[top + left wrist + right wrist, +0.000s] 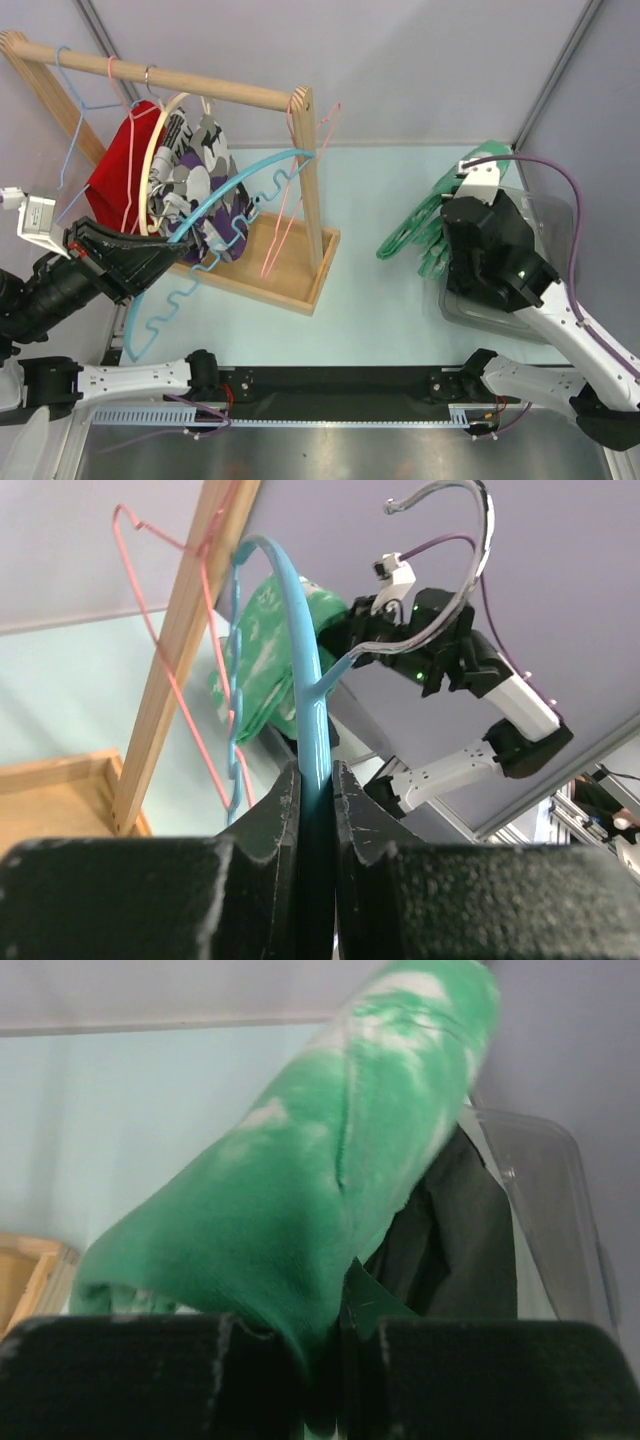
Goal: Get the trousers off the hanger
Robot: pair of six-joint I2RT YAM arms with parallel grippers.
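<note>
The green-and-white trousers [420,228] hang off the hanger, bunched in my right gripper [447,232], which is shut on them over the right side of the table. In the right wrist view the green cloth [320,1190] fills the space above the shut right gripper [340,1360]. The blue plastic hanger [232,188] is bare and reaches from the rack's post down to the left. My left gripper [172,252] is shut on its arm. In the left wrist view the blue bar [305,660] runs between my shut fingers [282,810], and the trousers [262,650] show far off.
A wooden rack [300,275] stands at the left. It holds a red garment [112,185], a camouflage garment [200,165], a pink wire hanger [290,205] and a light-blue wire hanger [72,100]. A clear bin [545,1190] with a dark garment [450,1230] sits under the right arm.
</note>
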